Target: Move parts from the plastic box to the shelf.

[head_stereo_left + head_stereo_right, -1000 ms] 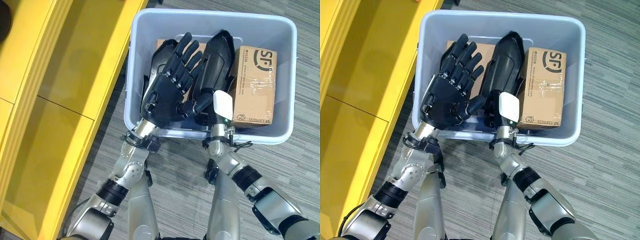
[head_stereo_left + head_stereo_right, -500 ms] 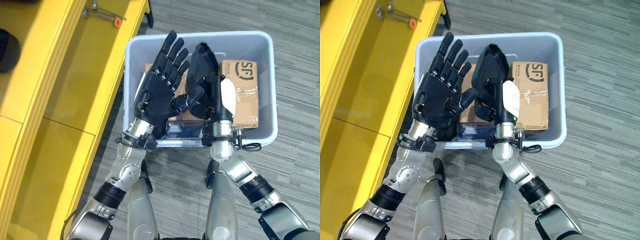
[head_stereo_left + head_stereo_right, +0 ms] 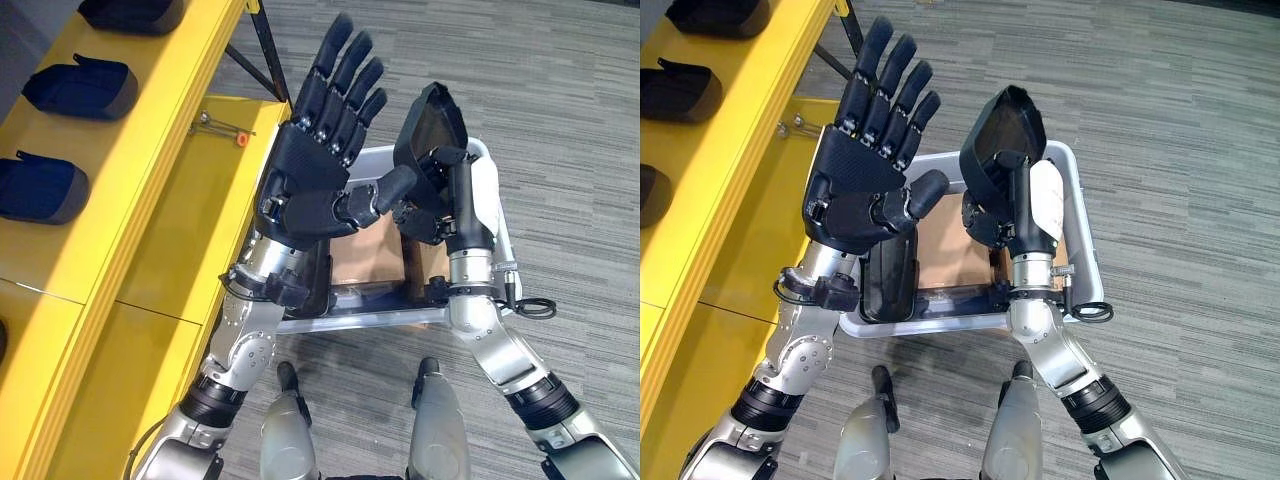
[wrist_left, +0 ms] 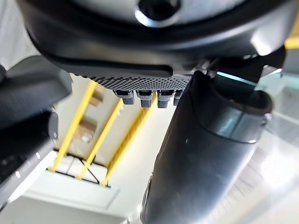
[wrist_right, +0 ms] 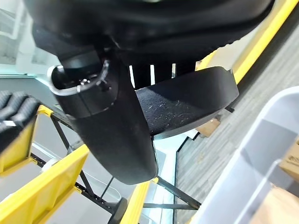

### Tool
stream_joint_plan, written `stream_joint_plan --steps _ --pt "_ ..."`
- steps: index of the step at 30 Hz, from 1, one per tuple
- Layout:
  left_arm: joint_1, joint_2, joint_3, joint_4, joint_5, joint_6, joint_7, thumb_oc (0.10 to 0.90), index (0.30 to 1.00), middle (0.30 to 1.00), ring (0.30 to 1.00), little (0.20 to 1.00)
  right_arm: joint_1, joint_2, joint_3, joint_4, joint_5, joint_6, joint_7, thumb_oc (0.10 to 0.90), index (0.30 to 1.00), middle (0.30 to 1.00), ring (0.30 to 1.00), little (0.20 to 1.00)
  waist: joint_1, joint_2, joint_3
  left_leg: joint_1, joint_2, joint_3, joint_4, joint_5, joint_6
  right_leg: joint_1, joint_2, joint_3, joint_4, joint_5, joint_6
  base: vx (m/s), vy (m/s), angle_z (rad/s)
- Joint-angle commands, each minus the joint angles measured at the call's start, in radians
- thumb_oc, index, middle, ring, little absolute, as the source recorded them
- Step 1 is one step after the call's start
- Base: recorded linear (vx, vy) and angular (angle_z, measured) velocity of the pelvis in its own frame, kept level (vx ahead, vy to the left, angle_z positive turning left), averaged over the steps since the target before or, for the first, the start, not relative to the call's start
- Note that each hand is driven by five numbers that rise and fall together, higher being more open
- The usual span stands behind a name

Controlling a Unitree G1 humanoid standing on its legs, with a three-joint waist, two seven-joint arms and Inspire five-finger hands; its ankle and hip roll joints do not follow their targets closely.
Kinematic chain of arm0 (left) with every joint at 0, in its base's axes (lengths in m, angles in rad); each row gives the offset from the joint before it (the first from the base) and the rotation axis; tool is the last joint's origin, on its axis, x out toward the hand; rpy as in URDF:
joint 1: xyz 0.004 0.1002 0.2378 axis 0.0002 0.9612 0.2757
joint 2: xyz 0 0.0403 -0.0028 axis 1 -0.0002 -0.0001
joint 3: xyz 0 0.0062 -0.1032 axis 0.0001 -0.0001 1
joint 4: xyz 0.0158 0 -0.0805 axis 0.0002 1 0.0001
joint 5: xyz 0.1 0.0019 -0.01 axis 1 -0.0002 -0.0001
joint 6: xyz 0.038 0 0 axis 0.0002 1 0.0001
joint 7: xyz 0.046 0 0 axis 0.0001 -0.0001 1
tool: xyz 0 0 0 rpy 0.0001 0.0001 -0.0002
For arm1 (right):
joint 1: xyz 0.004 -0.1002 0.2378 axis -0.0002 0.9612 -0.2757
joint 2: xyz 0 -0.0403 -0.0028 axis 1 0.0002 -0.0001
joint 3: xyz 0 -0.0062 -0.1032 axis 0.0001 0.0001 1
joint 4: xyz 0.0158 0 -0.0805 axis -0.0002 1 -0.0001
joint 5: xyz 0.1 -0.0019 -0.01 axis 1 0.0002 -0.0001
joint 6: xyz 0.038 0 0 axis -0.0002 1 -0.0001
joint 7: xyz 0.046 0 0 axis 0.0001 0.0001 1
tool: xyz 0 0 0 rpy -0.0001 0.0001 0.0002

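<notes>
Both arms have risen out of the plastic box (image 3: 470,315) since a second ago, and the head camera has swung up with them, so the yellow shelf (image 3: 130,190) now takes the left side of the frame with dark parts already sitting along its upper left edge (image 3: 80,85). At the centre right of the frame the right hand (image 3: 1015,205) carries a black shell-shaped part (image 3: 1002,135), its fingers curled round the lower end while the open hollow faces the camera; the right wrist view shows the thumb (image 5: 110,126) lying against the part's flat underside. Beside it, at the centre of the frame, the left hand (image 3: 305,180) is raised with its fingers spread straight and holding nothing, its thumb reaching toward the part without clearly touching it. Below the hands, the plastic box holds a cardboard carton (image 3: 365,255) and another dark part (image 3: 890,275) standing against its left wall. My judgement is that the carry to the shelf is under way. The risk is the hold: the part is gripped at one end only, so a quick swing leftward could tip it out of the fingers, and the left hand stands in its path.
</notes>
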Motion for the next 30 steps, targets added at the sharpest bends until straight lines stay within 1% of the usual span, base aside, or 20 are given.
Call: stream_joint_plan --steps 1,3,5,8,10,12,13,14,15,17,19,21,22,24,25,26,27,28,29,30 --pt "-0.068 -0.028 0.006 -0.103 0.003 -0.042 -0.037 0.900 1.000 1.000 1.000 1.000 -0.040 0.048 -0.031 -0.130 -0.039 -0.097 -0.048 0.400 0.300 0.300 0.300 0.300 0.001 -0.003 -0.186 0.020 -0.019 0.020 -0.058 0.006 0.058 0.112 0.047 -0.071 -0.027 -0.083 -0.076 0.17 0.039 0.09" --pt "-0.058 -0.027 0.009 -0.112 0.002 -0.032 -0.035 0.900 1.000 1.000 1.000 1.000 -0.020 0.043 -0.032 -0.133 -0.036 -0.103 -0.029 0.400 0.300 0.300 0.300 0.300 -0.004 0.000 -0.205 0.039 -0.017 0.026 -0.064 0.003 0.057 0.134 0.048 -0.071 -0.043 -0.085 -0.077 0.14 0.033 0.04" --pt "-0.034 -0.026 0.016 -0.131 0.003 -0.014 -0.019 0.900 1.000 1.000 1.000 1.000 0.015 0.036 -0.029 -0.146 -0.058 -0.128 0.014 0.400 0.300 0.300 0.300 0.300 -0.011 0.005 -0.233 0.070 -0.011 0.038 -0.068 -0.006 0.056 0.167 0.050 -0.071 -0.056 -0.094 -0.080 0.16 0.025 -0.01" --pt "-0.011 -0.017 0.019 -0.141 -0.002 -0.011 0.012 0.900 1.000 1.000 1.000 1.000 0.050 0.020 -0.033 -0.182 -0.072 -0.144 0.012 0.400 0.300 0.300 0.300 0.300 -0.008 0.004 -0.256 0.095 -0.017 0.047 -0.085 -0.007 0.060 0.192 0.051 -0.081 -0.077 -0.094 -0.075 0.09 -0.048 -0.06" --pt "0.005 -0.015 0.025 -0.146 -0.002 -0.005 0.016 0.900 1.000 1.000 1.000 1.000 0.073 0.012 -0.041 -0.209 -0.065 -0.132 0.001 0.400 0.300 0.300 0.300 0.300 -0.002 0.000 -0.271 0.104 -0.020 0.044 -0.094 -0.007 0.062 0.212 0.054 -0.089 -0.091 -0.093 -0.074 0.09 -0.113 -0.02" --pt "0.018 -0.014 0.035 -0.156 0.040 0.010 0.051 0.900 1.000 1.000 1.000 1.000 0.091 0.007 -0.054 -0.230 -0.068 -0.118 0.002 0.400 0.300 0.300 0.300 0.300 0.001 -0.002 -0.285 0.111 -0.020 0.035 -0.103 -0.007 0.060 0.224 0.061 -0.096 -0.096 -0.099 -0.076 0.03 -0.086 0.03" --pt "0.028 -0.008 0.039 -0.154 0.108 0.010 0.102 0.900 1.000 1.000 1.000 1.000 0.099 0.006 -0.058 -0.230 -0.073 -0.103 -0.008 0.400 0.300 0.300 0.300 0.300 0.007 -0.003 -0.294 0.116 -0.025 0.026 -0.107 -0.009 0.061 0.234 0.069 -0.100 -0.097 -0.105 -0.079 0.01 -0.077 0.02" --pt "0.032 -0.007 0.039 -0.150 0.133 0.011 0.127 0.900 1.000 1.000 1.000 1.000 0.103 0.005 -0.060 -0.228 -0.062 -0.095 -0.004 0.400 0.300 0.300 0.300 0.300 0.010 -0.004 -0.299 0.120 -0.028 0.021 -0.110 -0.010 0.063 0.240 0.072 -0.103 -0.099 -0.107 -0.080 0.01 -0.082 0.04" --pt "0.034 -0.007 0.039 -0.148 0.141 0.008 0.137 0.900 1.000 1.000 1.000 1.000 0.105 0.005 -0.061 -0.227 -0.058 -0.091 -0.003 0.400 0.300 0.300 0.300 0.300 0.011 -0.004 -0.300 0.121 -0.029 0.020 -0.111 -0.011 0.063 0.243 0.073 -0.105 -0.101 -0.108 -0.080 0.00 -0.076 0.02" --pt "0.047 -0.005 0.053 -0.137 0.124 -0.027 0.158 0.900 1.000 1.000 1.000 1.000 0.112 0.005 -0.055 -0.220 -0.041 -0.071 0.011 0.400 0.300 0.300 0.300 0.300 0.023 -0.004 -0.309 0.127 -0.036 0.005 -0.113 -0.015 0.067 0.255 0.076 -0.113 -0.106 -0.112 -0.083 -0.03 -0.099 0.06" --pt "0.063 -0.007 0.071 -0.142 0.117 -0.032 0.154 0.900 1.000 1.000 1.000 1.000 0.111 0.006 -0.048 -0.215 -0.044 -0.077 0.005 0.400 0.300 0.300 0.300 0.300 0.036 -0.002 -0.309 0.125 -0.034 -0.007 -0.117 -0.011 0.063 0.259 0.080 -0.119 -0.102 -0.119 -0.087 -0.05 -0.098 0.08" --pt "0.092 -0.009 0.092 -0.158 0.115 -0.031 0.185 0.900 1.000 1.000 1.000 1.000 0.108 0.012 -0.046 -0.221 -0.049 -0.090 0.012 0.400 0.300 0.300 0.300 0.300 0.055 0.002 -0.302 0.114 -0.024 -0.028 -0.125 0.009 0.051 0.262 0.091 -0.137 -0.086 -0.134 -0.097 -0.06 -0.102 0.12" --pt "0.093 -0.010 0.093 -0.160 0.117 -0.034 0.192 0.900 1.000 1.000 1.000 1.000 0.108 0.012 -0.046 -0.221 -0.050 -0.091 0.012 0.400 0.300 0.300 0.300 0.300 0.055 0.002 -0.302 0.113 -0.023 -0.030 -0.126 0.010 0.050 0.262 0.092 -0.139 -0.084 -0.135 -0.098 -0.05 -0.082 0.18" --pt "0.107 -0.006 0.101 -0.164 0.116 -0.057 0.226 0.900 1.000 1.000 1.000 1.000 0.097 0.006 -0.040 -0.241 -0.066 -0.070 0.025 0.400 0.300 0.300 0.300 0.300 0.068 0.007 -0.292 0.099 -0.003 -0.042 -0.133 0.035 0.037 0.260 0.104 -0.150 -0.059 -0.150 -0.107 -0.04 -0.072 0.18" --pt "0.112 -0.009 0.105 -0.160 0.093 -0.093 0.247 0.900 1.000 1.000 1.000 1.000 0.089 0.004 -0.038 -0.238 -0.073 -0.057 0.039 0.400 0.300 0.300 0.300 0.300 0.073 0.009 -0.287 0.094 0.013 -0.047 -0.142 0.051 0.032 0.252 0.108 -0.157 -0.038 -0.159 -0.113 -0.06 -0.052 0.30" --pt "0.126 -0.018 0.123 -0.167 0.032 -0.149 0.281 0.900 1.000 1.000 1.000 1.000 0.073 -0.001 -0.027 -0.232 -0.099 -0.032 0.048 0.400 0.300 0.300 0.300 0.300 0.079 0.010 -0.276 0.088 0.044 -0.038 -0.155 0.083 0.023 0.243 0.112 -0.165 -0.010 -0.173 -0.122 -0.10 -0.028 0.33" --pt "0.141 -0.018 0.146 -0.172 0.007 -0.164 0.307 0.900 1.000 1.000 1.000 1.000 0.064 -0.005 -0.025 -0.230 -0.115 -0.022 0.047 0.400 0.300 0.300 0.300 0.300 0.077 0.010 -0.271 0.088 0.069 -0.003 -0.167 0.101 0.017 0.236 0.111 -0.183 0.011 -0.182 -0.126 -0.08 -0.002 0.28" --pt "0.143 -0.018 0.149 -0.174 0.005 -0.164 0.311 0.900 1.000 1.000 1.000 1.000 0.062 -0.005 -0.024 -0.229 -0.119 -0.021 0.048 0.400 0.300 0.300 0.300 0.300 0.076 0.010 -0.271 0.089 0.071 0.001 -0.170 0.104 0.016 0.234 0.111 -0.184 0.015 -0.185 -0.127 -0.11 -0.003 0.27" --pt "0.150 -0.021 0.170 -0.165 -0.009 -0.149 0.321 0.900 1.000 1.000 1.000 1.000 0.063 -0.014 -0.024 -0.232 -0.131 -0.012 0.041 0.400 0.300 0.300 0.300 0.300 0.067 0.010 -0.268 0.089 0.098 0.068 -0.182 0.124 0.010 0.230 0.106 -0.218 0.027 -0.188 -0.129 -0.12 -0.024 0.43" --pt "0.155 -0.020 0.187 -0.152 -0.005 -0.112 0.302 0.900 1.000 1.000 1.000 1.000 0.083 -0.033 -0.041 -0.240 -0.140 -0.002 0.026 0.400 0.300 0.300 0.300 0.300 0.052 0.002 -0.266 0.091 0.131 0.160 -0.179 0.145 -0.008 0.233 0.089 -0.258 0.041 -0.198 -0.123 -0.14 -0.029 0.53"
